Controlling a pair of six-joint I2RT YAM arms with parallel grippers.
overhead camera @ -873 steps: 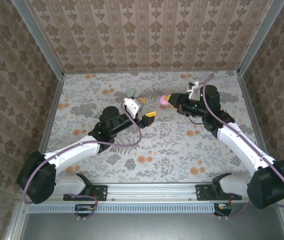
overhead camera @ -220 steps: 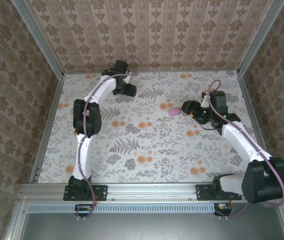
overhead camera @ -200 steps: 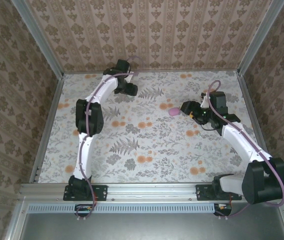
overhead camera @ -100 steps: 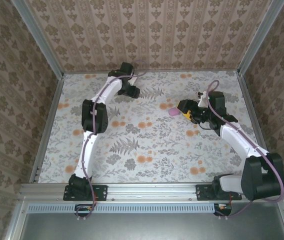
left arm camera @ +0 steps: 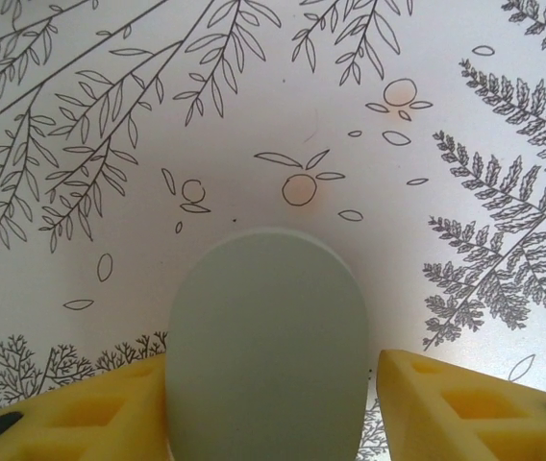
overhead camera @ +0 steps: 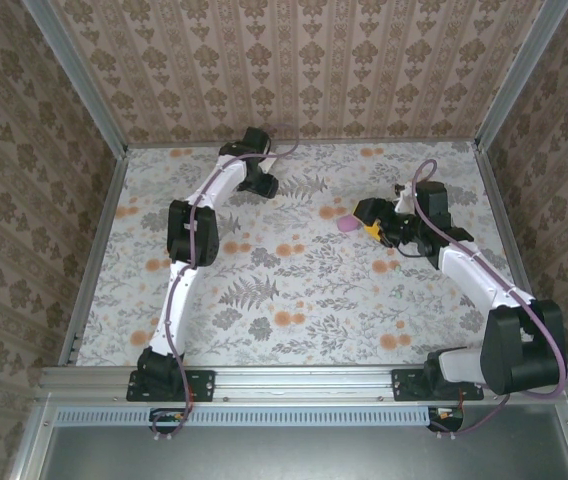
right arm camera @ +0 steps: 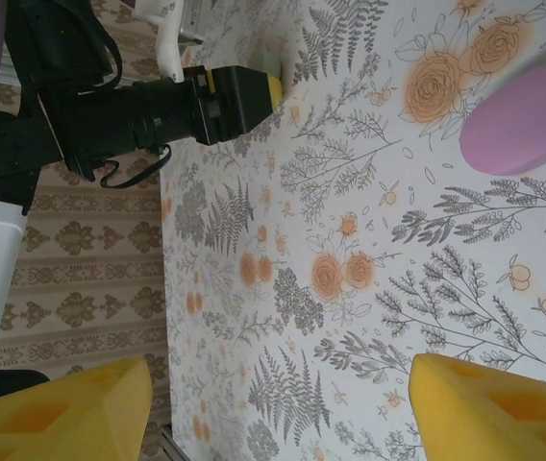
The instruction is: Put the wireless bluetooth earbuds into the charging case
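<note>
Reading from the L side, we see the left arm (overhead camera: 186, 232) stretched out to the far edge of the floral-print table (overhead camera: 294, 300), with the left gripper (left arm camera: 271, 384) low over the surface. On its wrist cam the two yellow fingers (left arm camera: 86, 413) straddle a mint-green case (left arm camera: 268, 336). The L finger sits against the case's side and the R one stands just off it w/ a thin gap, so we call the jaws parted around the case, not clamped on it. The case is a smooth rounded pebble w/ a plain face. It looks shut, contents hidden.

Right of centre, a pink case (overhead camera: 347, 226) lies flat on the table. It's also plain-faced & looks shut, insides hidden, and it lies free, w/ no finger on it. Just R of it hangs the right gripper (overhead camera: 368, 222), pointing left toward the case. On its wrist cam the fingers stand wide apart w/ bare table between them, so it's open & empty. The pink case lies ahead of them, clearly apart. Same cam picks up the left gripper well off across the table.

As for the earbuds, we can't tell where they are: both cases hide what they hold.
</note>
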